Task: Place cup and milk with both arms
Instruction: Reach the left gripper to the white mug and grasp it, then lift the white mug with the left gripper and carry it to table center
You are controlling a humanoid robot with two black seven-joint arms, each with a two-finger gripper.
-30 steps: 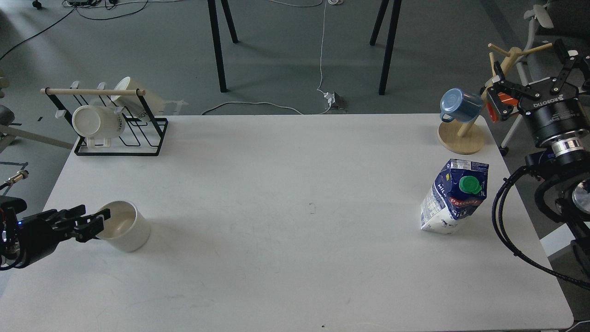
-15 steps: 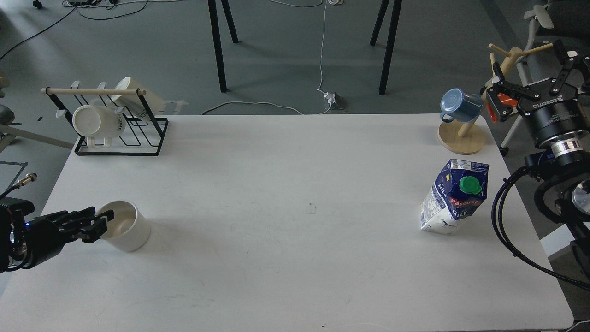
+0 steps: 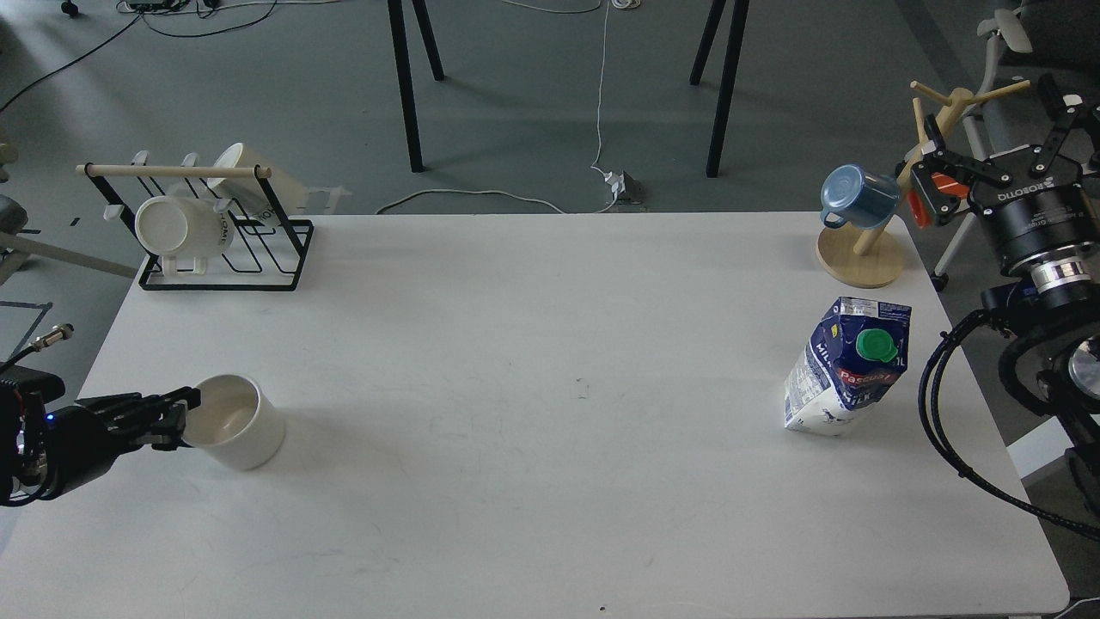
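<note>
The left gripper [image 3: 176,414] sits at the near left edge of the table [image 3: 533,344], its dark fingers right against the rim of the white cup [image 3: 234,421]; whether they clench the wall or merely touch it I cannot tell. The grip wants one finger inside the rim, one outside, and a level lift. The milk carton [image 3: 846,365] stands upright, well apart to the right. The right gripper [image 3: 997,129] hangs beyond it with jaws spread, holding nothing.

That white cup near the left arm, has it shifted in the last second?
Barely, if at all: the white cup sits at the same spot against the table edge, and the left gripper has hardly moved either.
</note>
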